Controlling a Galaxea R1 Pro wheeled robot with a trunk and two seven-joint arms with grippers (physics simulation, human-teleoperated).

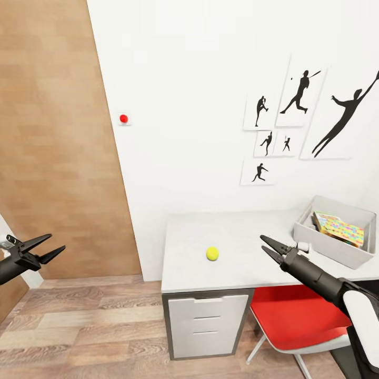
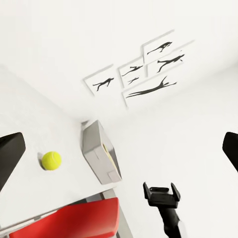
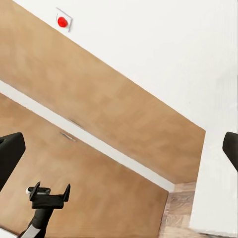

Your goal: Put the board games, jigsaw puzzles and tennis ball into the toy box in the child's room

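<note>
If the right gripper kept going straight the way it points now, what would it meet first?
Probably the brown door: the open right gripper aims across the table corner, and nothing seems to lie between, though depth is unclear.

A yellow-green tennis ball [image 1: 212, 253] on the pale grey table [image 1: 237, 263], light grey toy box [image 1: 337, 247], red chair seat [image 1: 295, 316].

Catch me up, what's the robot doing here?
Tidying toys into the bin on the desk. A game box already sits inside; the ball lies alone on the desk. Both tools are open and empty: the right tool hangs over the desk near the ball, the left tool off the desk by the door.
</note>
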